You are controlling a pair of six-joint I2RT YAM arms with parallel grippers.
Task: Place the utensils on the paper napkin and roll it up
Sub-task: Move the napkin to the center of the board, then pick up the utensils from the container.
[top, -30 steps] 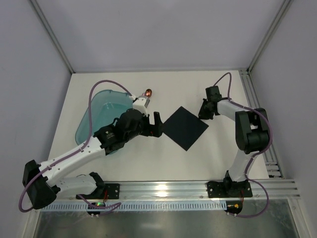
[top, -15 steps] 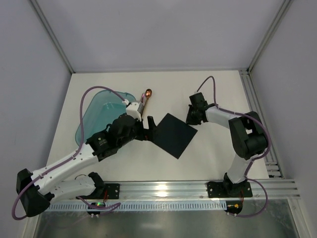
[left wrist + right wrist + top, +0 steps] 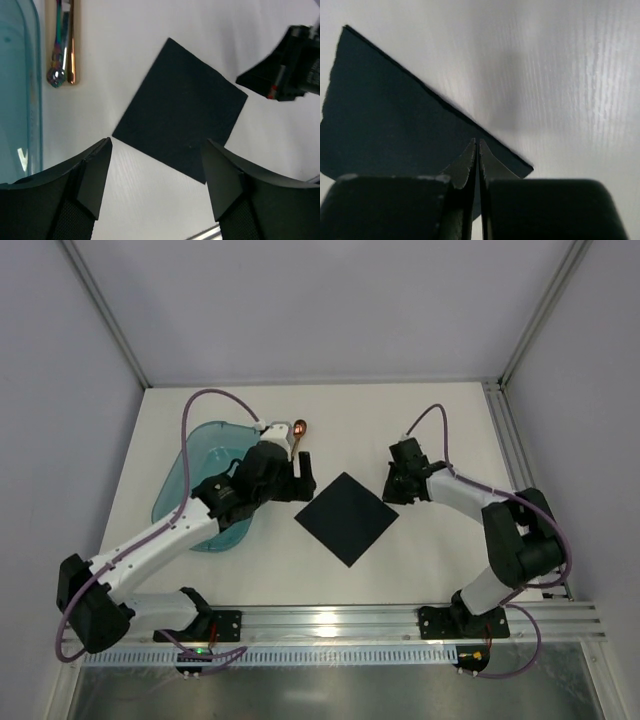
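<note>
Top view: the thin dark navy square paper napkin (image 3: 347, 518) is lying flat, corner-on, in the middle of the white table (image 3: 450, 420). The slim copper-coloured metal utensils (image 3: 299, 429) are lying off it to the far left, just beside the translucent teal plastic tub (image 3: 195, 455), partly hidden by the left wrist. The left gripper (image 3: 301, 472) is hovering between utensils and napkin. The right gripper (image 3: 392, 486) is sitting at the napkin's right corner

Left wrist view: the left gripper (image 3: 157, 145) is standing released, jaws wide, nothing between them. The utensils (image 3: 62, 45) are lying side by side close to the tub (image 3: 20, 75) wall

Right wrist view: the right gripper (image 3: 476, 147) is clenched, its tips meeting at the napkin (image 3: 385, 115) edge. Whether any paper is caught cannot be told

Risks, as judged: the clenched tips could be creasing or dragging the thin sheet. The tub wall is crowding the utensils, so a finger may strike it, and flat polished metal may slip from the grip
</note>
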